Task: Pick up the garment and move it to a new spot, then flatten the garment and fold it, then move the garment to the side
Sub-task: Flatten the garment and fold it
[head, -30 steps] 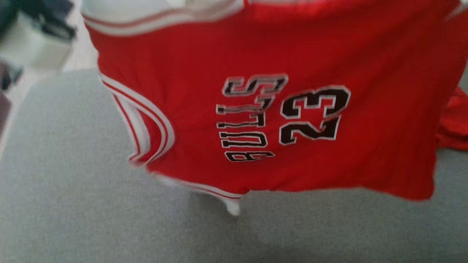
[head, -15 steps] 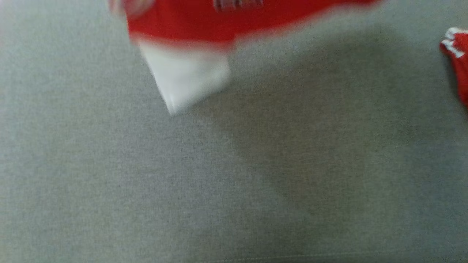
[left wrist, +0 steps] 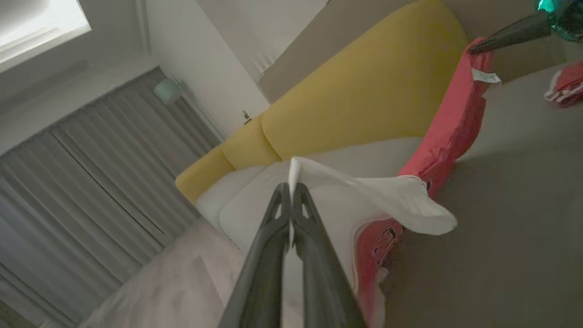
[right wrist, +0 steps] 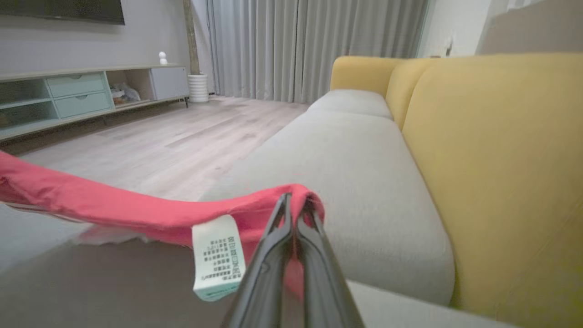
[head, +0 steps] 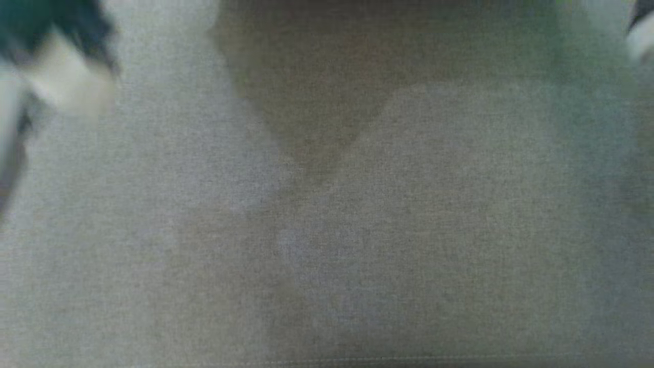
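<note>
The garment is a red jersey with white trim, hanging stretched between my two grippers above the grey surface. My left gripper is shut on its white edge. In the left wrist view my right gripper shows at the upper right, pinching the far red corner. The right wrist view shows that gripper shut on a red fold of the garment, with a white care label hanging just left of the fingers. In the blurred head view a shadow lies on the grey surface.
A sofa with a yellow back and pale grey seat cushions stands beyond the garment. A second red cloth lies on the grey surface at the right. Wooden floor, a low cabinet and grey curtains lie further off.
The red garment that hung across the head view has gone out past its top edge, leaving its shadow. The whole head picture has shifted and blurred, so the camera has moved.
</note>
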You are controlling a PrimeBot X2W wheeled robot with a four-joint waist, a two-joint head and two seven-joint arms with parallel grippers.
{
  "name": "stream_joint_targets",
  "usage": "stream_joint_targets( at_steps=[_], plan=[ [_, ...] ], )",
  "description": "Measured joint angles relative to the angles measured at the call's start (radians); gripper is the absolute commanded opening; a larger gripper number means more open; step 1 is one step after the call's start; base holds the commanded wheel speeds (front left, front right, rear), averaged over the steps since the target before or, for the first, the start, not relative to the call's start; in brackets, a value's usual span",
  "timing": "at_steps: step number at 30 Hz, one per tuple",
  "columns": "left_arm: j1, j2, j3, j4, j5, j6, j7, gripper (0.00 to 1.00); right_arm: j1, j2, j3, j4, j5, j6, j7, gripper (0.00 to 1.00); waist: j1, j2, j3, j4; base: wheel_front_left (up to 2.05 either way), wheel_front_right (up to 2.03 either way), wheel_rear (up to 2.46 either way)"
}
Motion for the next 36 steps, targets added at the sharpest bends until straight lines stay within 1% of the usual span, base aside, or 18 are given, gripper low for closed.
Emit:
stream_joint_targets(
  at_steps=[2, 6, 9, 11, 13, 20, 23, 26, 30, 33, 36],
  plan=[
    [0.124, 0.023, -0.002, -0.042, -0.023, 0.001, 0.0, 0.0, 0.08, -0.003, 0.025, -0.008, 0.032, 0.0, -0.005, 0.0, -0.0004, 0.0001, -0.018, 0.002, 0.0, 0.0, 0.0],
    [0.399, 0.05, -0.003, -0.099, -0.078, 0.037, 0.0, 0.0, 0.276, -0.031, 0.057, -0.045, 0.102, 0.0, -0.011, 0.0, -0.0005, 0.0001, -0.071, 0.008, 0.0, 0.0, 0.0],
    [0.593, 0.062, -0.022, -0.131, -0.109, 0.064, 0.0, 0.0, 0.421, -0.041, 0.053, -0.071, 0.126, 0.0, -0.012, 0.0, -0.0006, 0.0001, -0.115, 0.013, 0.0, 0.0, 0.0],
    [0.7, 0.067, -0.035, -0.151, -0.125, 0.077, 0.001, 0.0, 0.502, -0.042, 0.027, -0.089, 0.126, 0.0, -0.012, 0.0, -0.0006, 0.0001, -0.144, 0.016, 0.0, 0.0, 0.0],
    [0.785, 0.076, -0.043, -0.174, -0.141, 0.091, 0.001, 0.0, 0.573, -0.043, -0.02, -0.109, 0.124, 0.0, -0.012, 0.0, -0.0006, 0.0001, -0.173, 0.019, 0.0, 0.0, 0.0],
    [1.016, 0.121, -0.084, -0.267, -0.215, 0.134, 0.018, 0.0, 0.863, -0.049, -0.142, -0.194, 0.096, 0.0, -0.012, 0.0, -0.0006, 0.0001, -0.271, 0.027, 0.0, 0.0, 0.0],
    [1.076, 0.137, -0.089, -0.312, -0.244, 0.143, 0.034, 0.0, 0.977, -0.051, -0.177, -0.234, 0.088, 0.0, -0.012, 0.0, -0.0006, 0.0001, -0.299, 0.029, 0.0, 0.0, 0.0],
    [1.084, 0.143, -0.088, -0.338, -0.257, 0.149, 0.045, 0.0, 1.028, -0.05, -0.212, -0.26, 0.078, 0.0, -0.012, 0.0, -0.0006, 0.0001, -0.304, 0.029, 0.0, 0.0, 0.0],
    [1.037, 0.14, -0.083, -0.342, -0.253, 0.149, 0.045, 0.0, 1.026, -0.037, -0.248, -0.281, 0.063, 0.0, -0.011, 0.0, -0.0006, 0.0001, -0.28, 0.027, 0.0, 0.0, 0.0],
    [0.953, 0.134, -0.069, -0.32, -0.234, 0.127, 0.045, 0.0, 0.992, -0.022, -0.246, -0.283, 0.055, 0.0, 0.003, 0.0, -0.0005, 0.0001, -0.256, 0.021, 0.0, 0.0, 0.0],
    [0.859, 0.123, -0.055, -0.278, -0.216, 0.102, 0.045, 0.0, 0.921, -0.015, -0.238, -0.267, 0.055, 0.0, 0.031, 0.0, -0.0004, 0.0001, -0.229, 0.012, 0.0, 0.0, 0.0]
  ],
)
